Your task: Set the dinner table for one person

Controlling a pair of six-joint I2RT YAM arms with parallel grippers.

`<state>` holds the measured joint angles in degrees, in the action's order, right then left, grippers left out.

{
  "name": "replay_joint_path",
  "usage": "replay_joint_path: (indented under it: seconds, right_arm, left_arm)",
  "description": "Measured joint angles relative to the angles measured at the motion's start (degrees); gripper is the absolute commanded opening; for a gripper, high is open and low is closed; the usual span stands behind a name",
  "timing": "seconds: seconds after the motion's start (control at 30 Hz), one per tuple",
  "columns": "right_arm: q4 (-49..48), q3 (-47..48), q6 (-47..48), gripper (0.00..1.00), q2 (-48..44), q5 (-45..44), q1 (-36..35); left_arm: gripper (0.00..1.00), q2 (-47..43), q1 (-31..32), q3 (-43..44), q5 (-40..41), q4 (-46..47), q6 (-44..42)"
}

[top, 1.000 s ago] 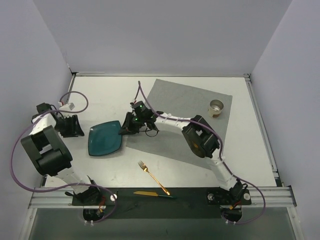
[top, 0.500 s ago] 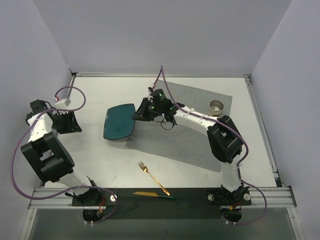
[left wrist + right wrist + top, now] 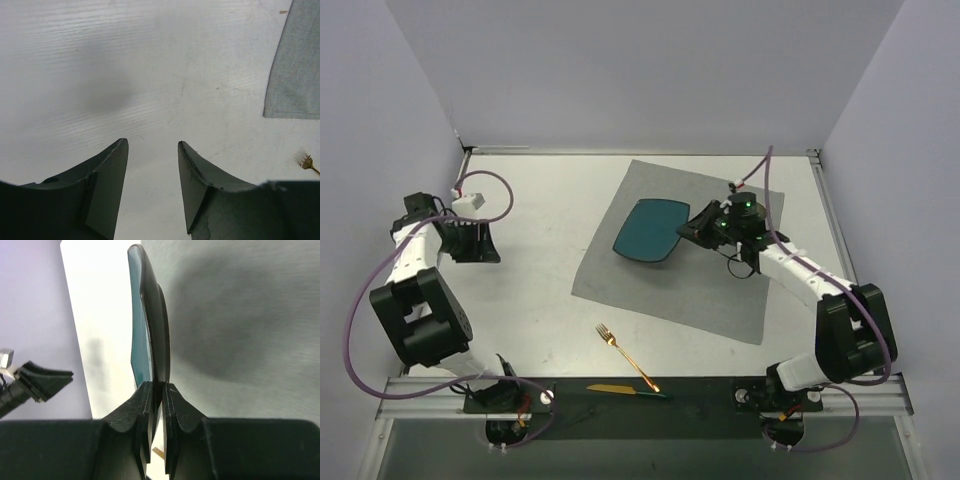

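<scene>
Obstacles: plate (image 3: 648, 231), pinched at its rim by R gripper (image 3: 688, 228), hangs over upper half of placemat (image 3: 660, 295), shadow under it. R arm crosses placemat's right side. Fork (image 3: 626, 356) lies just off placemat's near edge; knife (image 3: 620, 388) on black strip beyond it.

Free room: bare tabletop (image 3: 540, 200) btwn L gripper (image 3: 485, 243) and placemat's left edge. Placemat's lower half open. L fingers (image 3: 107, 190) apart, only tabletop btwn them. Walls close in at L, R and rear.

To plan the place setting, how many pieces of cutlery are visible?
2: a gold fork on the dinner table near its front edge; a knife on the black strip. Others may be hidden.
</scene>
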<state>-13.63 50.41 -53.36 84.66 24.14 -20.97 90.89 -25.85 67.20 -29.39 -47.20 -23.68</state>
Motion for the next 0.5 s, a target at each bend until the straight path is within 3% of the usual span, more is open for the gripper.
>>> replay_joint_path:
  seconds: [0.13,0.27,0.5]
  right_arm:
    - [-0.9,-6.0,0.9,0.0,-5.4,0.0,6.3]
    - [-0.7,-7.8,2.3,0.0,-4.7,1.7,9.9]
    - [-1.9,-7.9,4.0,0.0,-0.9,4.7,10.8]
  left_arm:
    - [0.55,0.0,3.9,0.0,0.2,0.0,0.6]
    - [0.55,-0.3,6.6,0.0,0.7,0.0,1.0]
    - [0.55,-1.3,7.9,0.0,2.0,0.0,1.1]
